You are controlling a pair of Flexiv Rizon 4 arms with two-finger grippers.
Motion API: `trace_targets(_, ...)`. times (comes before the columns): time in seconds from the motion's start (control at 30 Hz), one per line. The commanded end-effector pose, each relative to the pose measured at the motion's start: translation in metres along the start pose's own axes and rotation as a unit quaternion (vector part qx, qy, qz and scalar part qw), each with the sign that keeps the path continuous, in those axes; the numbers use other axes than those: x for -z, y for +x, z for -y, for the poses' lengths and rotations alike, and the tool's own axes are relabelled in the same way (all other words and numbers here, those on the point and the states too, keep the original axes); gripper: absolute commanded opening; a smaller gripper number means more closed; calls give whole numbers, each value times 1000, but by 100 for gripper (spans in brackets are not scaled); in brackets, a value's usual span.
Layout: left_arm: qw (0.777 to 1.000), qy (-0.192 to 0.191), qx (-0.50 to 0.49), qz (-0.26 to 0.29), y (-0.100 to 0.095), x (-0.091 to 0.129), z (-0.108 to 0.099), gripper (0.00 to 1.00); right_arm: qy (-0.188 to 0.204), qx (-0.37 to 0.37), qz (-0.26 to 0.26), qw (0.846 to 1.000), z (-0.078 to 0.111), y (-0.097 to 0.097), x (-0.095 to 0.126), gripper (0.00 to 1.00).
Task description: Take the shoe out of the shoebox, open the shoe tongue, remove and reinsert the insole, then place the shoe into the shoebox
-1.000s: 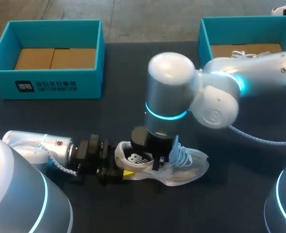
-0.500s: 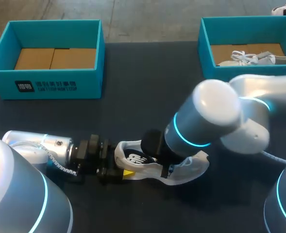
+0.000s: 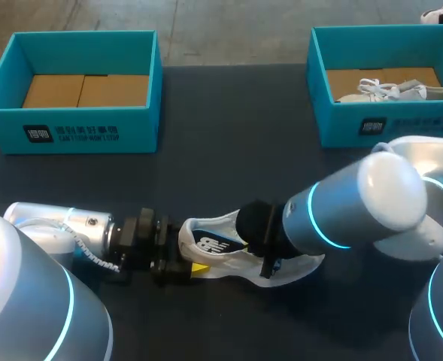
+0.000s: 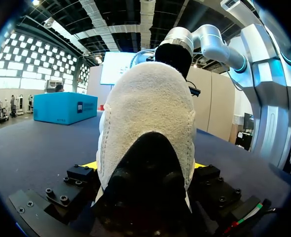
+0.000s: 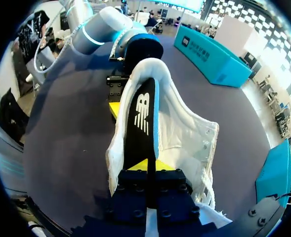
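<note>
Low, L claw [image 4: 145,166] clamps shoe [image 3: 300,265] heel; R claw [image 5: 147,166] shut at tongue

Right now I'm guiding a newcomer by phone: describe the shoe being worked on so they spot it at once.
On the dark table, look near the middle of the front edge. A white shoe lies there, heel clamped in the left fingers, its black insole lying inside, the right fingers at its tongue. The other white shoe sits inside the right teal box.

Even overhead light, fairly bright. Soft shadow under the shoe [image 3: 229,265] on the dark table [image 3: 229,128]. Mild glare on the right arm [image 3: 371,203] shell.
</note>
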State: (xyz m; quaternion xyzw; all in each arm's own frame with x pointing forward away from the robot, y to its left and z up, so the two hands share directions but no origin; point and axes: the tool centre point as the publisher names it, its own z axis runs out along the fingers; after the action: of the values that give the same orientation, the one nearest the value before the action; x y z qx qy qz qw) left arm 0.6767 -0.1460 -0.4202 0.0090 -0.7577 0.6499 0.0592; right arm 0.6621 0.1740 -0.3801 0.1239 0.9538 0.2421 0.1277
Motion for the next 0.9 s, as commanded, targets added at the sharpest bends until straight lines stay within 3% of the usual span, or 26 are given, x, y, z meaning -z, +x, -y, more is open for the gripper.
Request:
trace_targets(0.03, 1000, -1, 1, 2, -2, 2, -4, 0, -22, 5, 0, 1000, 6, 1, 13, 0)
trace_targets(0.27, 1000, -1, 1, 2, -2, 2, -4, 0, -8, 26, -3, 1000, -3, -2, 21, 0)
trace_targets(0.53, 1000, -1, 1, 2, -2, 2, -4, 0, 7, 44, -19, 999, -13, -6, 23, 34)
trace_targets(0.9, 1000, -1, 1, 2, -2, 2, -4, 0, 33, 43, -50, 997, -18, -10, 33, 34)
